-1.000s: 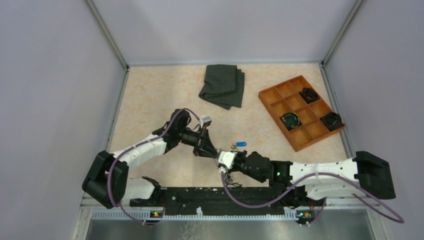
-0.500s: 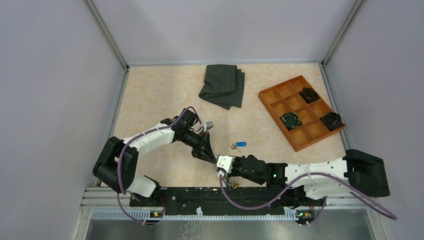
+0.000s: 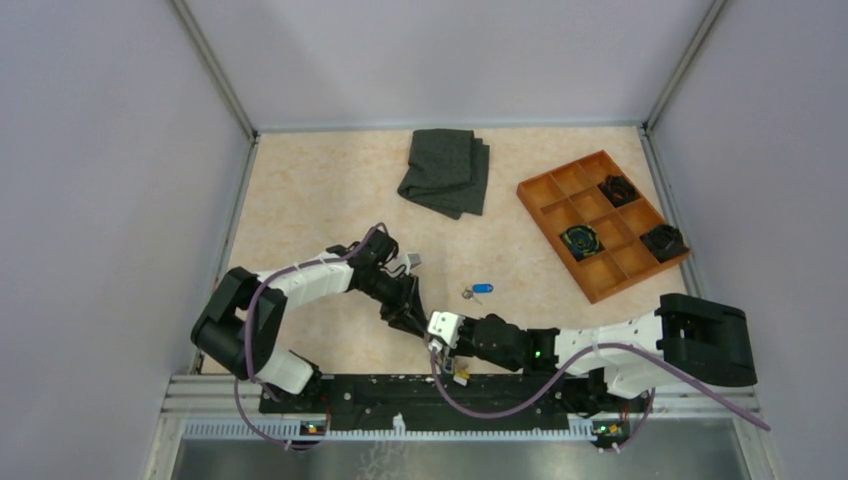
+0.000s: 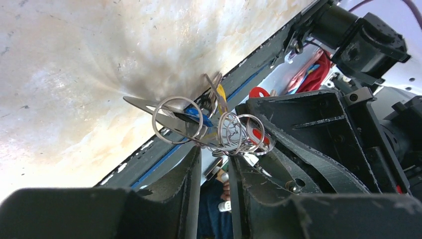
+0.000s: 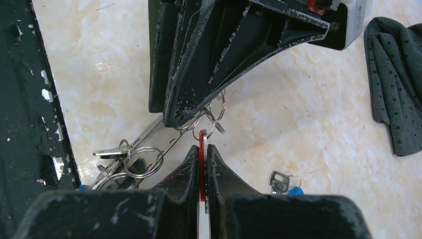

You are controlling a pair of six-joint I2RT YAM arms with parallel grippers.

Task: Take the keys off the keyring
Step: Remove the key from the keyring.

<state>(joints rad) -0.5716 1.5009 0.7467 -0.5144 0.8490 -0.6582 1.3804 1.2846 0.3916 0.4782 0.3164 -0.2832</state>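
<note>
At near edge of table [image 3: 330,180] | eased left gripper [image 4: 214,155] to narrow gap at keyring [image 4: 231,135] | kept right gripper [image 5: 202,148] pinched on red key [image 5: 201,135] | likely regripping before pull

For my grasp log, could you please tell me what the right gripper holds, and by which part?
The right gripper pinches a red-headed key by its flat plastic head, between the fingertips.

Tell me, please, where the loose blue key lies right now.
The blue key lies mid-table in the top view, just beyond the right gripper, left of the orange tray.
</note>
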